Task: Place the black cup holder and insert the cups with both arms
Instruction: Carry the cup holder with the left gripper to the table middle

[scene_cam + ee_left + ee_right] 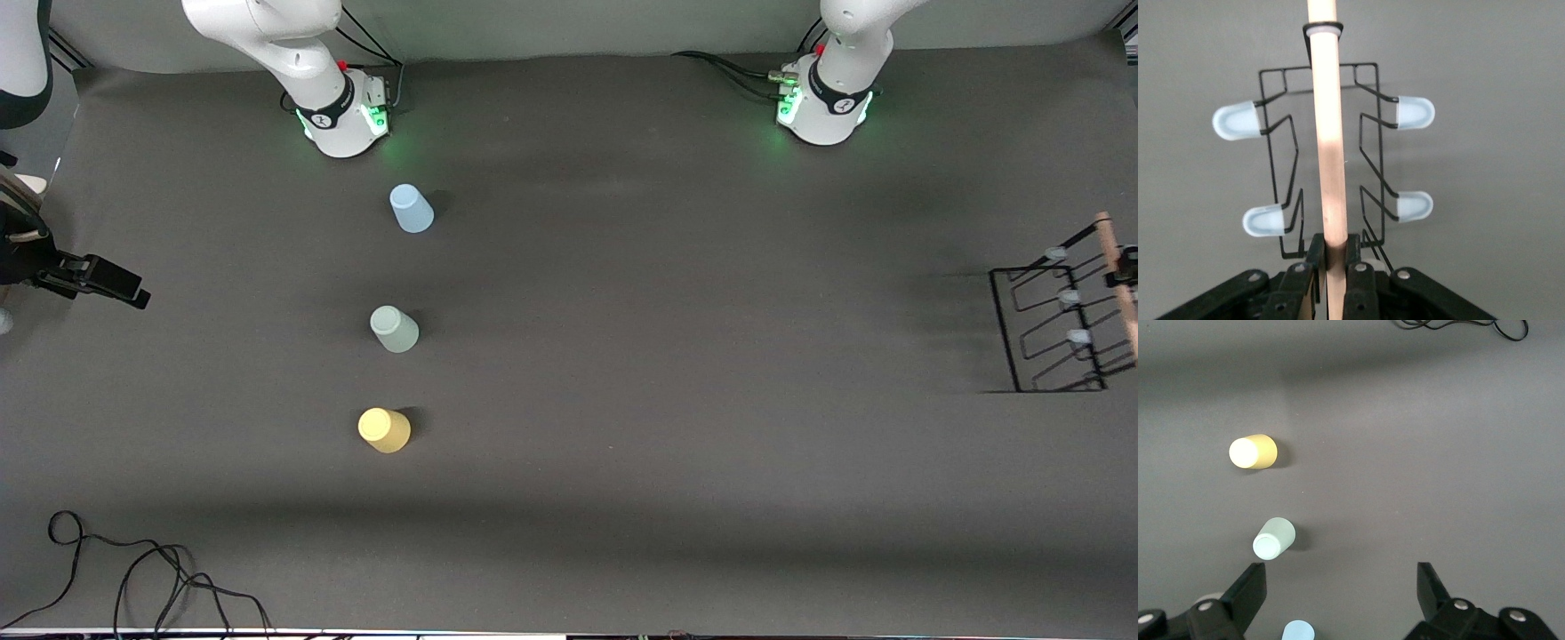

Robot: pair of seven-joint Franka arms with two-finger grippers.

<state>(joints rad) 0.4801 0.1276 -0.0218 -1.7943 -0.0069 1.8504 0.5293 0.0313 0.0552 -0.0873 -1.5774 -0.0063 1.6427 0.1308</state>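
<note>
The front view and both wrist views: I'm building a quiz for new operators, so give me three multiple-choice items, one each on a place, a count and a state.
1. Which cup stands nearest the front camera?
A. light blue cup
B. pale green cup
C. yellow cup

2. How many cups stand on the table?
A. two
B. three
C. five

3. What is the left end effector doing?
A. hanging open over the cups
B. shut on the wooden rod handle of the black cup holder
C. holding a cup

Answers:
1. C: the yellow cup lies lowest in the front view, below the pale green cup and the light blue cup.
2. B: only those three show.
3. B: the left end effector is clamped on the wooden rod handle of the black cup holder; the right end effector is open above the cups.
</note>
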